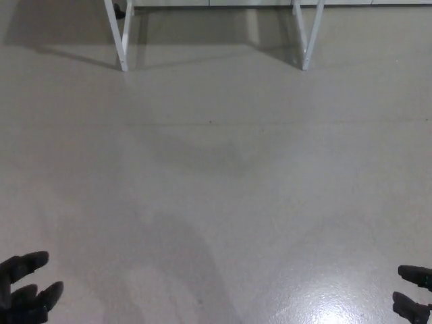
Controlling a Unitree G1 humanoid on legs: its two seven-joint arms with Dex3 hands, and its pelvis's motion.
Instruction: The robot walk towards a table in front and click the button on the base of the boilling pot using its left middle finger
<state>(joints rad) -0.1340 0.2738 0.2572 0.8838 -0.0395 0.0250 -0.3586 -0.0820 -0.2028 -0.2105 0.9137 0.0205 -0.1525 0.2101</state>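
Only the white legs of the table show, one leg (118, 34) at the top left and another leg (307, 34) at the top right, with the bottom of white cabinets behind them along the top border. The boiling pot and its button are out of the picture. My left hand (25, 289) hangs at the bottom left corner, open, its black fingers spread over the floor. My right hand (413, 295) peeks in at the bottom right corner, with two fingertips apart and holding nothing.
A wide stretch of pale grey floor (216, 189) lies between me and the table legs. A glossy light reflection sits on the floor near the bottom right.
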